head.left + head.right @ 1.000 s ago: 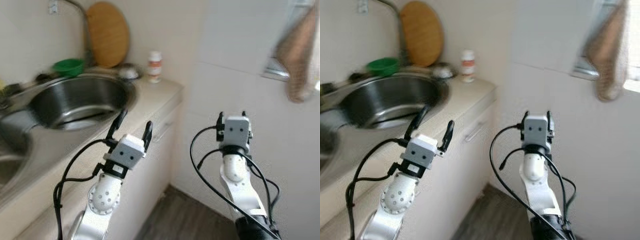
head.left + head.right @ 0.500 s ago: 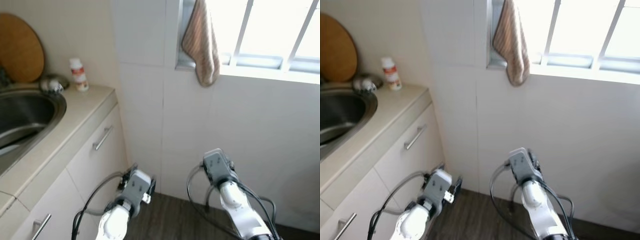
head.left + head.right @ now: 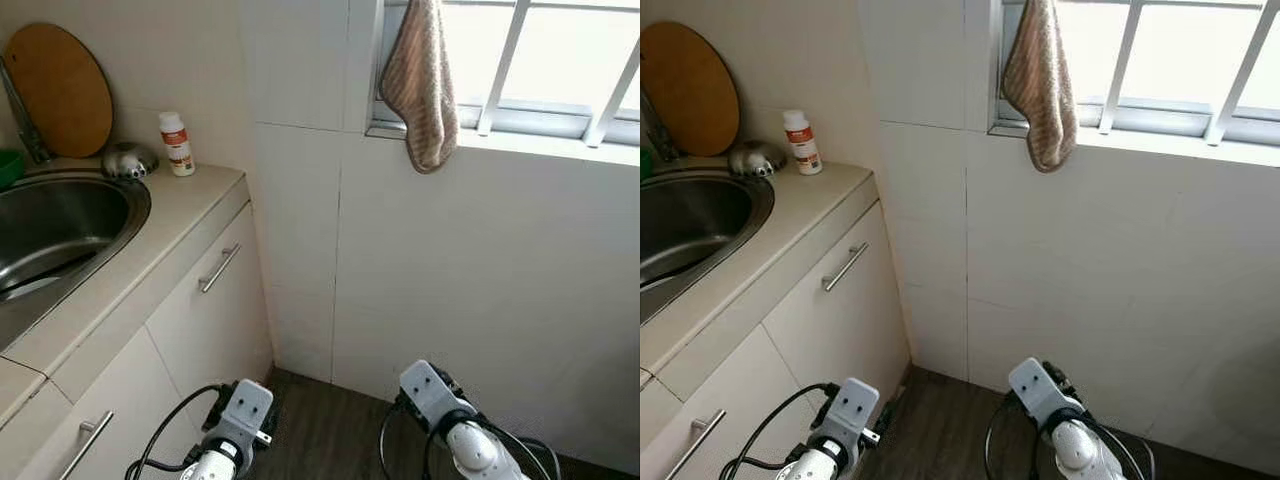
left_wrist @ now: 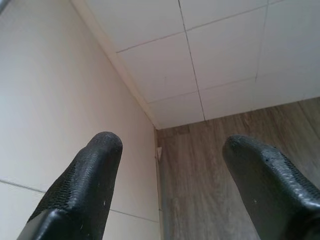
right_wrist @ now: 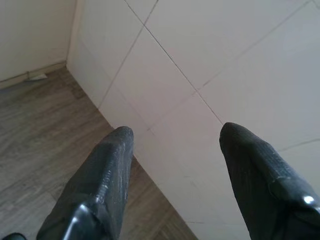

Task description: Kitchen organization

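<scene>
**Both arms low in the kitchen corner**

My left gripper hung low beside the cabinet, jaws spread and holding nothing, over the wooden floor. My right gripper faced the tiled wall, jaws likewise spread and bare. On the table to my left sat the steel sink, a white bottle and a round wooden board. A towel hung at the window.

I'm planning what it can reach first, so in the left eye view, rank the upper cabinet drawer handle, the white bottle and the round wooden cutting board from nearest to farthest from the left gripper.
From the left gripper, low by the cabinet front:
1. Drawer handle, on the cabinet just above it.
2. White bottle, at the counter's back by the wall.
3. Wooden cutting board, leaning on the wall behind the sink.
</scene>
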